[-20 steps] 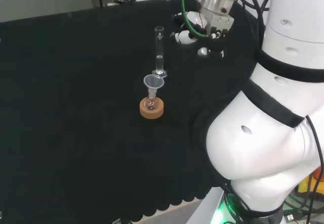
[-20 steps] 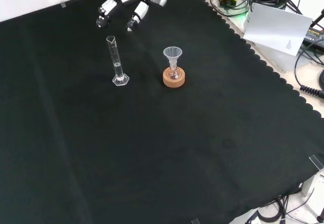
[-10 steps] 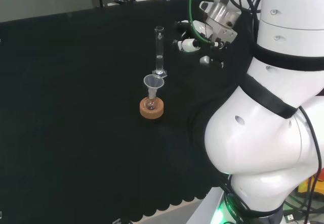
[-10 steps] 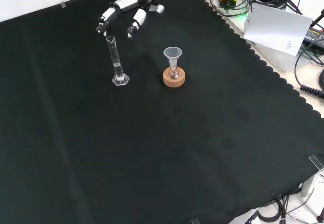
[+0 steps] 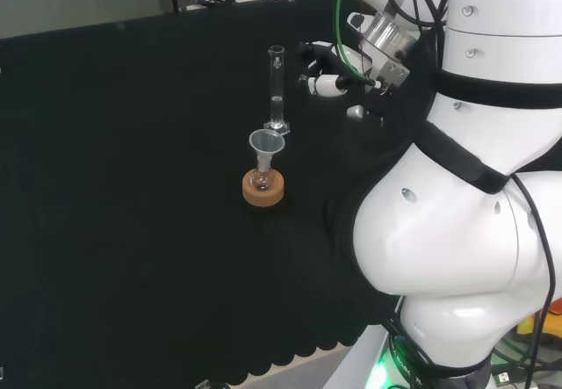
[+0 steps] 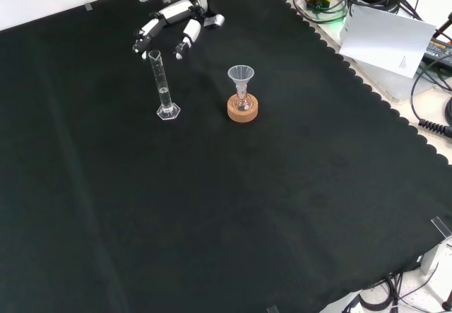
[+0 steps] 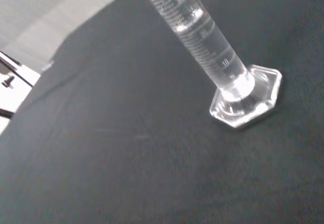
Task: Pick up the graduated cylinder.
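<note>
My hand hangs just beside the top of the graduated cylinder, fingers spread and relaxed, holding nothing. The cylinder stands upright on the surface, with a little liquid in it. It is tall on a small hexagonal foot; I judge a fingertip clipping the rim could tip it toward the funnel on the cork ring nearby.
</note>
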`<action>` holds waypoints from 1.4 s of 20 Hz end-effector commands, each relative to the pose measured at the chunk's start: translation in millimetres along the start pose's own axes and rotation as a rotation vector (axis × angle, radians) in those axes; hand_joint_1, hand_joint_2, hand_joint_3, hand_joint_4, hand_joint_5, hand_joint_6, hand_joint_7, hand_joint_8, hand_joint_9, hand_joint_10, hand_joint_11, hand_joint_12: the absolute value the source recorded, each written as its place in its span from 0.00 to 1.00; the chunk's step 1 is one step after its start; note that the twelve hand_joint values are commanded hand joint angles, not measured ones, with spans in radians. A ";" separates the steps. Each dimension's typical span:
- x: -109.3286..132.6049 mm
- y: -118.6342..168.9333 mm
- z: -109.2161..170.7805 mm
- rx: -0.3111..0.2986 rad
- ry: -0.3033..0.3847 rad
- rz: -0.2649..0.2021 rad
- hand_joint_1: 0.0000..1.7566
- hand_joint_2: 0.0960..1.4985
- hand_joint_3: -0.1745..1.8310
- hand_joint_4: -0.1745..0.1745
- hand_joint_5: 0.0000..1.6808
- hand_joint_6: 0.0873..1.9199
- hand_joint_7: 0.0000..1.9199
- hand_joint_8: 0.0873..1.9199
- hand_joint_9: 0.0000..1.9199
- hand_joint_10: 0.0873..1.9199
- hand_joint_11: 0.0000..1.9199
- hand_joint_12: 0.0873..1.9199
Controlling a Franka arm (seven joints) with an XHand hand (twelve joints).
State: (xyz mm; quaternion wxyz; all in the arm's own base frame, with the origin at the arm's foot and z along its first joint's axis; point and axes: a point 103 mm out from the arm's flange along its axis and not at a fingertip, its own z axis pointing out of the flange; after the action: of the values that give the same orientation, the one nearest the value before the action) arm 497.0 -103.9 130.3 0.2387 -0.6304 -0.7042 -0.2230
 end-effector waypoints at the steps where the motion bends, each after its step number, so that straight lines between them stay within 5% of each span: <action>1: -8.2 11.5 3.7 -0.037 0.049 -0.023 0.52 0.69 0.00 0.39 0.25 0.00 0.15 0.29 0.28 0.26 0.16 0.68; 15: 0.1 21.2 23.9 0.002 0.157 -0.090 0.56 0.69 0.00 0.39 0.32 0.00 0.23 0.27 0.35 0.22 0.23 0.65; 28: 7.0 34.8 44.6 0.028 0.259 -0.169 0.56 0.67 0.00 0.38 0.26 0.00 0.18 0.25 0.32 0.21 0.21 0.64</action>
State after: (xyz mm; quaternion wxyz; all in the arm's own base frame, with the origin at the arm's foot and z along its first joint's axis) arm 525.1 -75.5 104.4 0.3061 -0.5450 -0.7198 -0.3018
